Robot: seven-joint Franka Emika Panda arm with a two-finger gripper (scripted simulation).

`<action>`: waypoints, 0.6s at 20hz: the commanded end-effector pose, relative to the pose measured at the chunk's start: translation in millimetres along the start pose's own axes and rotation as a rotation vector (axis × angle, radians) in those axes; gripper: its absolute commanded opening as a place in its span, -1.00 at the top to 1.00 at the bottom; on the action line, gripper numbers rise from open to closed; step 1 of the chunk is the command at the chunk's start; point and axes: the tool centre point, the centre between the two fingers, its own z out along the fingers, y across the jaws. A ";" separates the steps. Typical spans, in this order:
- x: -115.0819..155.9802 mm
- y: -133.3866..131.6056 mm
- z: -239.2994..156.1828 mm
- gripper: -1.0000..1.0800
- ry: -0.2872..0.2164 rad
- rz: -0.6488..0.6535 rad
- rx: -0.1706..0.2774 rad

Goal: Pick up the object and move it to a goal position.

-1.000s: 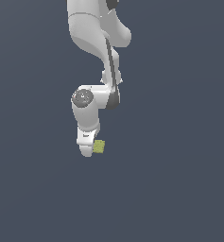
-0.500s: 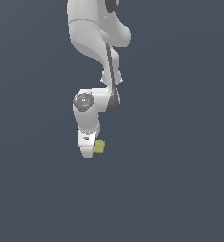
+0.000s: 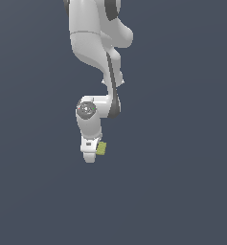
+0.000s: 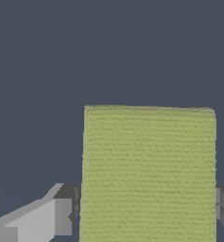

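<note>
The object, a small yellow-green cube (image 3: 101,148), shows at the low end of the white arm in the exterior view. My gripper (image 3: 92,154) points downward with the cube between its fingers. In the wrist view the cube's textured face (image 4: 149,165) nearly fills the space between the two grey fingers (image 4: 56,218), with a thin gap beside the left one. My gripper (image 4: 146,224) is still open around the cube.
A plain dark grey-blue surface (image 3: 182,191) fills both views. The white arm's links (image 3: 93,43) rise toward the exterior view's top. No other object and no goal marker show.
The wrist joint and hand have sunk slightly in the exterior view. The cube stays at about the same spot beside the fingers.
</note>
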 end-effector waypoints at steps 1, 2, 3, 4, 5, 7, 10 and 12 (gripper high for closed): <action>0.1 -0.8 2.3 1.00 0.000 0.000 0.002; 0.1 -0.8 2.3 1.00 0.000 0.000 0.002; 0.1 -0.8 2.3 1.00 0.000 0.000 0.002; 0.1 -0.8 2.3 1.00 0.000 0.000 0.002; 0.1 -0.8 2.3 1.00 0.000 0.000 0.002; 0.1 -0.8 2.3 1.00 0.000 0.000 0.002; -0.2 0.8 -0.2 1.00 0.000 0.000 -0.002; 1.5 0.6 -0.9 1.00 0.000 0.000 -0.002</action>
